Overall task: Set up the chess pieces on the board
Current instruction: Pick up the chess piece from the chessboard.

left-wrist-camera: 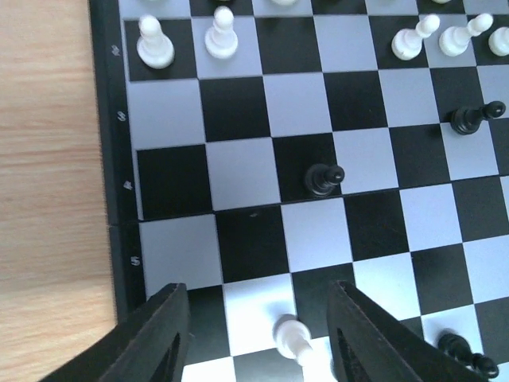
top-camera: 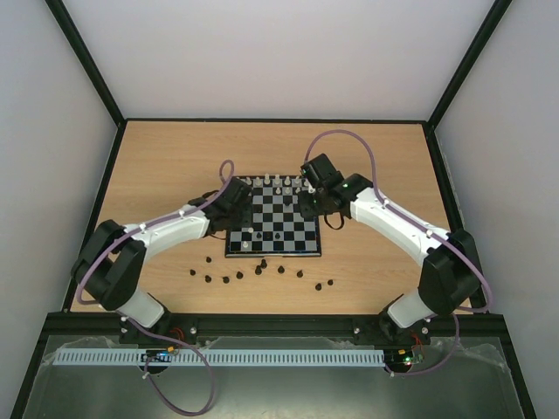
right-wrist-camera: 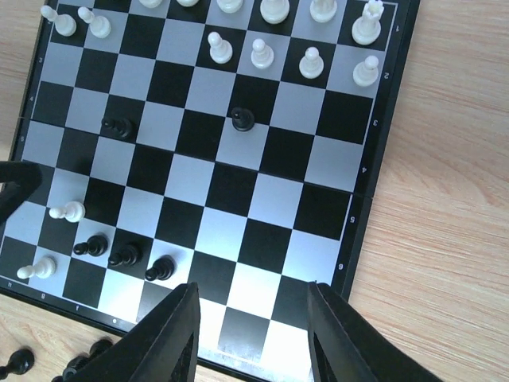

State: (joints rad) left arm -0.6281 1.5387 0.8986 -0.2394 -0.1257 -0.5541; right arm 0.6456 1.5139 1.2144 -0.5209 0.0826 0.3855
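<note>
The left gripper (left-wrist-camera: 256, 298), jaws half-open, straddles an upright white pawn (left-wrist-camera: 293, 338) at the board's (top-camera: 272, 253) 8 o'clock edge, likely to carry it home, while the right gripper (right-wrist-camera: 253, 290) hovers empty, part-open, at 2 o'clock.

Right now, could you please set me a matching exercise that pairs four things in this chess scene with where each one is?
Things:
1. left end effector
2. right end effector
3. loose black pieces
4. white back row

Places:
A. on the table, in front of the board's near edge
B. along the board's far edge
C. over the board's left side, white pawn between its fingers
D. over the board's right side, nothing between its fingers

Pairs: 1-C, 2-D, 3-A, 4-B.
</note>
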